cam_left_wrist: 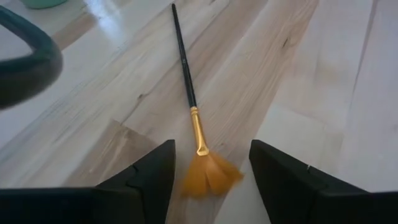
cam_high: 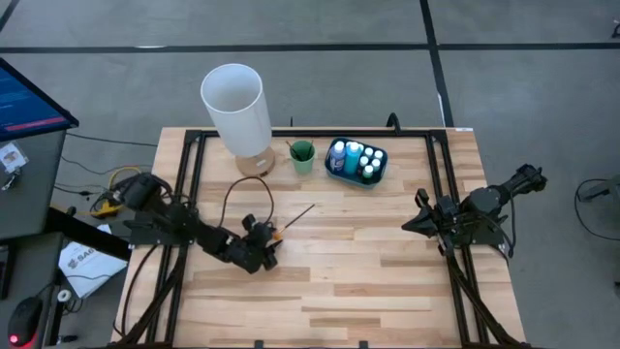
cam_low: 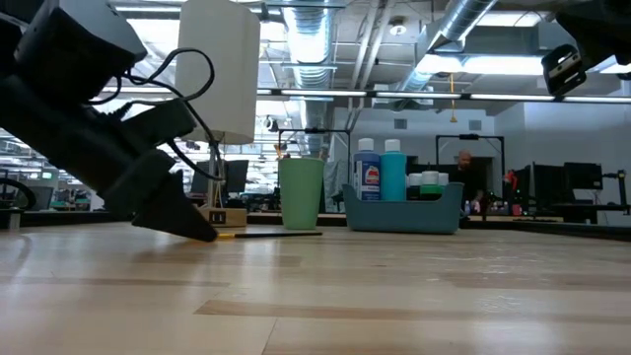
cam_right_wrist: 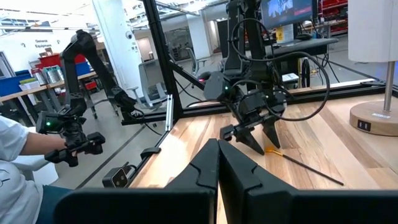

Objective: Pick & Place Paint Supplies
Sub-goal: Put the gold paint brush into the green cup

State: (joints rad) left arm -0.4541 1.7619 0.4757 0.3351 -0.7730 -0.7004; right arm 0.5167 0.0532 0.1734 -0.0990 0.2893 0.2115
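Note:
A thin dark brush (cam_left_wrist: 185, 74) with a gold ferrule and orange fan bristles (cam_left_wrist: 208, 175) lies flat on the wooden table (cam_high: 368, 281), also in the high view (cam_high: 300, 213). My left gripper (cam_left_wrist: 211, 152) is open and low over the table. Its two fingers stand on either side of the bristle end without touching it. From the side its fingertips (cam_low: 202, 233) slant down close to the table. White-capped bottles (cam_high: 356, 155) stand in a blue tray (cam_high: 334, 171) at the far side. My right gripper (cam_high: 412, 223) waits shut at the table's right.
A green cup (cam_high: 302, 155) with a brush in it stands left of the tray. A tall white lamp (cam_high: 235, 105) on a round wooden base stands at the far left, my left arm's cable looping over the table near it. A black frame runs along the table's edges.

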